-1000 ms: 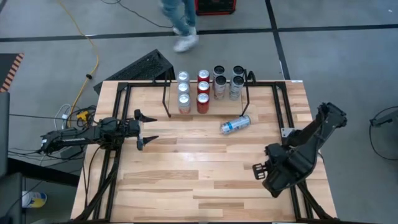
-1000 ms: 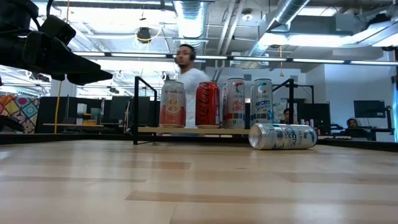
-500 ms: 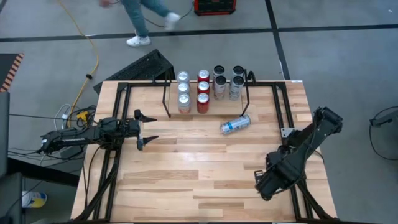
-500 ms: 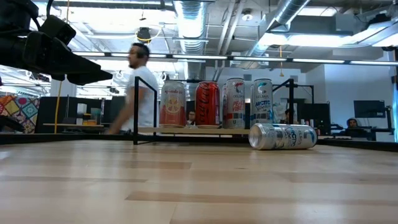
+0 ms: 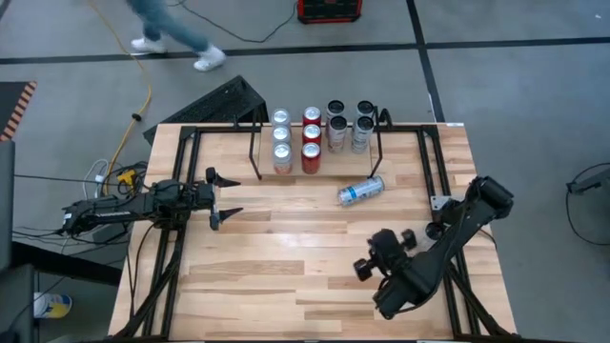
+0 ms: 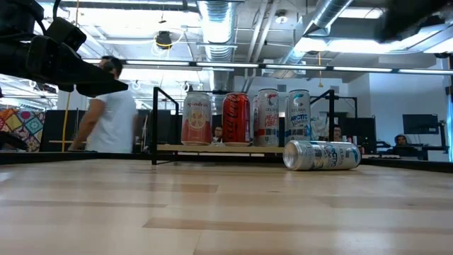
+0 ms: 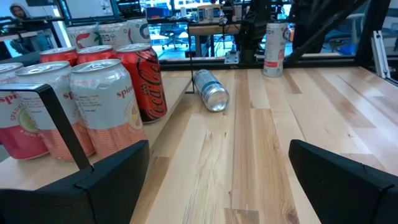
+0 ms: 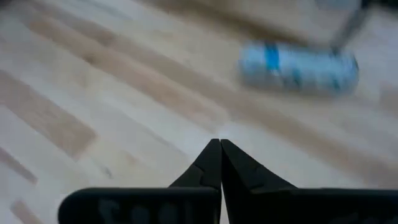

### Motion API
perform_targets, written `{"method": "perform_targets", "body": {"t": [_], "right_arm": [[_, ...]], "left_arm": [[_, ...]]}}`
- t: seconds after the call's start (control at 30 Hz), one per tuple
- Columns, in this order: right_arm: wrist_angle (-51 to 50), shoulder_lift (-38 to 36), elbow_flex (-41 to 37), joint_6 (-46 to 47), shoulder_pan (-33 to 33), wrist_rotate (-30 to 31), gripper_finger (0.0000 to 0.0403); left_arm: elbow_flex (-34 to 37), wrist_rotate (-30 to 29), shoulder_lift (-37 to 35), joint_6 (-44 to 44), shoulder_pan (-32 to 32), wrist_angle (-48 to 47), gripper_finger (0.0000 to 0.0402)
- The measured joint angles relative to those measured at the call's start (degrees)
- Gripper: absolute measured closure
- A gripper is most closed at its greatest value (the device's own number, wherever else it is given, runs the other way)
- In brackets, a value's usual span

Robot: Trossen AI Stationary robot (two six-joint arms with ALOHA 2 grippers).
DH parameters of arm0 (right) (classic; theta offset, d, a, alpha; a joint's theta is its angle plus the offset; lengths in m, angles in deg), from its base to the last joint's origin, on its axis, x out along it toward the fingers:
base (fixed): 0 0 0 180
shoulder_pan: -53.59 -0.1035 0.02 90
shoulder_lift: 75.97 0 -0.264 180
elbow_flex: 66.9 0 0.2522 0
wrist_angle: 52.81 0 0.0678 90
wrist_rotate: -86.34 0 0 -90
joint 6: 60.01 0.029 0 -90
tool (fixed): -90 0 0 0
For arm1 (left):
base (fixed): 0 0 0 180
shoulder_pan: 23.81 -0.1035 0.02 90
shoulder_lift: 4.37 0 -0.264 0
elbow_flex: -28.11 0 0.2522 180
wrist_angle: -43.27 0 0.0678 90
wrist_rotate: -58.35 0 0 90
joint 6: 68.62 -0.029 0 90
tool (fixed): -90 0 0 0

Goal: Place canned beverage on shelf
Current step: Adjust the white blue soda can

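A silver and blue canned beverage [image 5: 360, 191] lies on its side on the wood table, just in front of the shelf's right end; it also shows in the low view [image 6: 322, 154]. The shelf [image 5: 258, 152] stands at the far middle and carries several upright cans [image 5: 311, 138]. My right gripper [image 5: 362, 270] hovers shut over the near right part of the table, tipped down, with the lying can [image 8: 298, 67] ahead of it. Toward the left edge, my left gripper [image 5: 236, 197] waits open and level, pointing right.
Black tubular rails [image 5: 181, 248] run along the table's left and right sides and its far edge. A person [image 6: 110, 117] walks in the room behind the table. Bare wood lies between the two grippers and in front of the shelf.
My right gripper has swung toward the table's left edge and come lower, rolling and tipping its fingers downward; it stays shut. The lying can has not moved. Beyond the table, the person has walked toward the left.
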State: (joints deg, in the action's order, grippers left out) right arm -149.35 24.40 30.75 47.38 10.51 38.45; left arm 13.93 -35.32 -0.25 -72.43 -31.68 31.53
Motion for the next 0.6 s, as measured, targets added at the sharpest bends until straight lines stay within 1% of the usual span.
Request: {"method": "perform_targets", "body": {"t": [0.03, 0.07, 0.1, 0.17, 0.23, 0.43, 0.5, 0.6], "right_arm": [[0.85, -0.01, 0.29, -2.20, 0.73, 4.02, 0.0378], [1.17, -0.07, 0.57, -3.68, 1.78, 6.22, 0.0378], [1.34, -0.29, 0.64, -4.69, 3.24, 6.89, 0.0378], [2.02, -0.84, 0.63, -8.23, 7.69, 6.12, 0.0379], [5.15, -0.90, 0.07, -14.31, 12.72, 5.07, 0.0379], [20.19, -0.77, -5.38, -30.72, 27.62, 4.52, 0.0379], [23.27, -0.75, -9.12, -32.20, 31.00, 4.26, 0.0379], [29.90, -0.75, -15.48, -32.12, 32.90, 4.00, 0.0380]], "left_arm": [[0.00, 0.02, 0.00, 0.00, -0.01, 0.00, 0.0028], [0.00, 0.02, 0.00, 0.00, 0.00, -0.01, 0.0028], [0.00, 0.02, 0.00, 0.00, -0.01, 0.00, 0.0028], [0.00, 0.02, 0.00, 0.00, 0.00, 0.00, 0.0028], [0.00, 0.02, 0.00, 0.00, 0.01, 0.00, 0.0028], [0.00, 0.02, 0.00, 0.00, 0.01, -0.02, 0.0028], [0.00, 0.04, -0.01, 0.00, -0.01, 0.00, 0.0028], [0.00, 0.04, 0.00, 0.00, 0.01, 0.00, 0.0028]]}}
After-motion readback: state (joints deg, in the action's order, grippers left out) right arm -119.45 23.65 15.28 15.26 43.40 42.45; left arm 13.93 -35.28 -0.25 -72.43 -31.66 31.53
